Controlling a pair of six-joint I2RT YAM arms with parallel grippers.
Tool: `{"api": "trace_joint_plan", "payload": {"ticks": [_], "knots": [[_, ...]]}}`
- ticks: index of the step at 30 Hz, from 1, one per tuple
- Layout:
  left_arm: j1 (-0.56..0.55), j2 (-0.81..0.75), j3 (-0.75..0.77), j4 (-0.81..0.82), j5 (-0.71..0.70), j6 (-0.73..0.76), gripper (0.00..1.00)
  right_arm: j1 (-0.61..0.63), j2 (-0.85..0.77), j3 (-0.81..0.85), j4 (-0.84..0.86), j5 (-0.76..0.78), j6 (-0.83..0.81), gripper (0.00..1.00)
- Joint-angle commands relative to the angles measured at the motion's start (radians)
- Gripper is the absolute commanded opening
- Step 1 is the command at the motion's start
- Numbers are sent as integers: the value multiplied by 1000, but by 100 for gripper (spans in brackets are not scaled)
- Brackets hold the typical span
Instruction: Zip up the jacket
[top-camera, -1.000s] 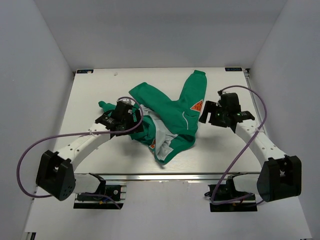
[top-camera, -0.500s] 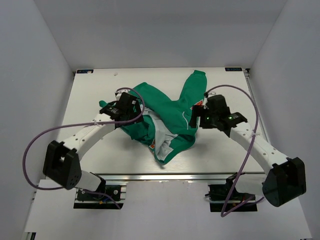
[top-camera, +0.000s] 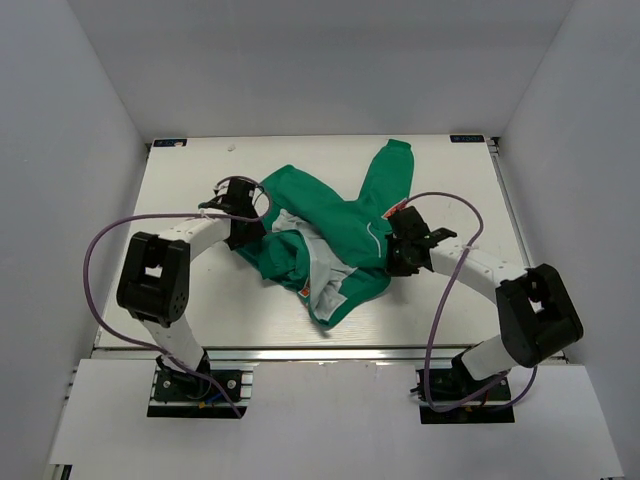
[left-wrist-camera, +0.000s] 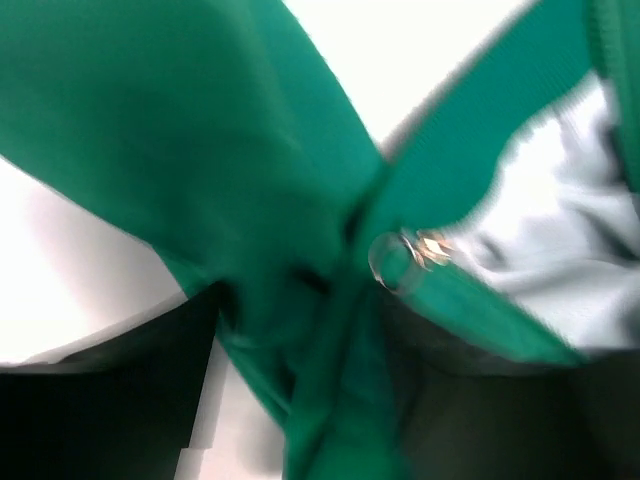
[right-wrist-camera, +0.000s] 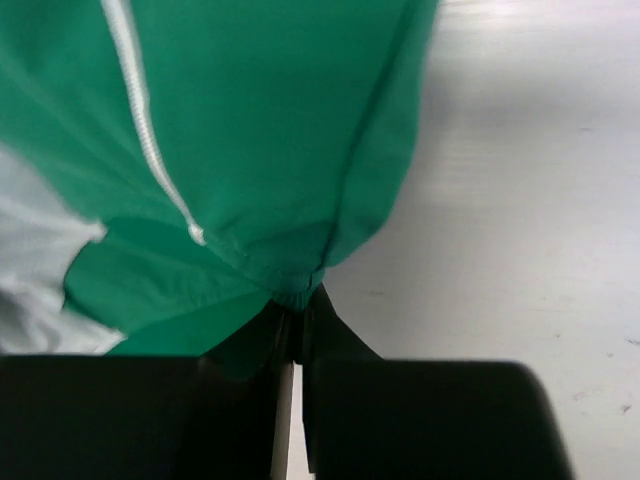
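Jacket (top-camera: 335, 235): crumpled green heap mid-table (top-camera: 180, 280), front open, pale lining (top-camera: 322, 262) exposed, one sleeve (top-camera: 392, 170) splayed toward far right with orange patch (top-camera: 394, 212) on it. Not zipped. Left gripper (top-camera: 243, 222) at heap's left edge, buried in fabric. Wrist view blurred: green folds bunched between dark fingers (left-wrist-camera: 100, 400), can't tell whether clamped on them or just spread around them. Metal zipper pull (left-wrist-camera: 402, 256) just ahead of those fingers, beside the lining, partly tucked against a fold. Right gripper (top-camera: 398, 248) at heap's right edge, just near of the orange patch. Its fingers (right-wrist-camera: 330, 400) pressed almost together, pinching a fold of the jacket's edge at the tips. White piping (right-wrist-camera: 150, 150) running diagonally across the fabric above the pinch, bare table to the right of it. Purple cables (top-camera: 88, 265) looping off both arms. White enclosure walls (top-camera: 60, 150) left, right and far; aluminium rail (top-camera: 300, 352) along near edge. Overlapping folds hiding most of the zipper line.
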Motion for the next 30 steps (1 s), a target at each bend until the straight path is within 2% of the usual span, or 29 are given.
{"api": "trace_joint_plan", "payload": {"ticks": [1,5,7,8,9,14,15,16,17,18,19,20,21,22,23,24,26,28,29,30], "knots": [[37,45,0,53,5,-6,59,-45,23,65,-33,153,51,0],[79,106,-3,-6,-87,-39,29,-228,48,82,-89,184,32,0],[114,111,-8,-48,-103,-65,17,-275,60,105,-108,226,25,0],[128,112,-15,-57,-104,-82,4,-290,74,114,-110,249,19,0],[137,111,-20,-71,-100,-87,0,-312,81,130,-112,269,8,0],[152,90,-38,-128,-138,-121,0,-323,121,243,-133,262,-73,8],[152,76,-34,-140,-135,-121,0,-318,114,252,-129,184,-109,11],[151,68,-34,-141,-115,-121,0,-307,99,249,-112,155,-138,22],[152,59,-34,-129,-99,-119,0,-263,53,240,-107,135,-177,27],[151,33,-45,-117,-54,-115,0,-228,28,233,-107,134,-193,39],[152,19,-51,-106,-27,-105,0,-180,1,228,-124,171,-193,46],[151,5,-54,-94,-5,-101,3,-81,-50,216,-133,244,-204,55],[152,-12,-58,-83,23,-92,9,-38,-70,213,-144,278,-209,74],[152,-56,-71,-74,53,-70,17,-1,-87,211,-159,294,-209,79],[151,-84,-77,-65,91,-62,29,37,-113,212,-194,291,-206,89],[149,-116,-86,-63,110,-56,52,51,-125,208,-208,289,-192,89],[148,-228,-124,-66,151,-44,65,88,-167,184,-224,279,-190,89],[148,-351,-185,-71,179,-47,92,127,-214,156,-210,253,-224,89],[146,-389,-210,-69,204,-53,98,178,-227,141,-199,207,-242,89],[148,-426,-236,-68,211,-56,98,211,-237,113,-172,185,-276,89]]}}
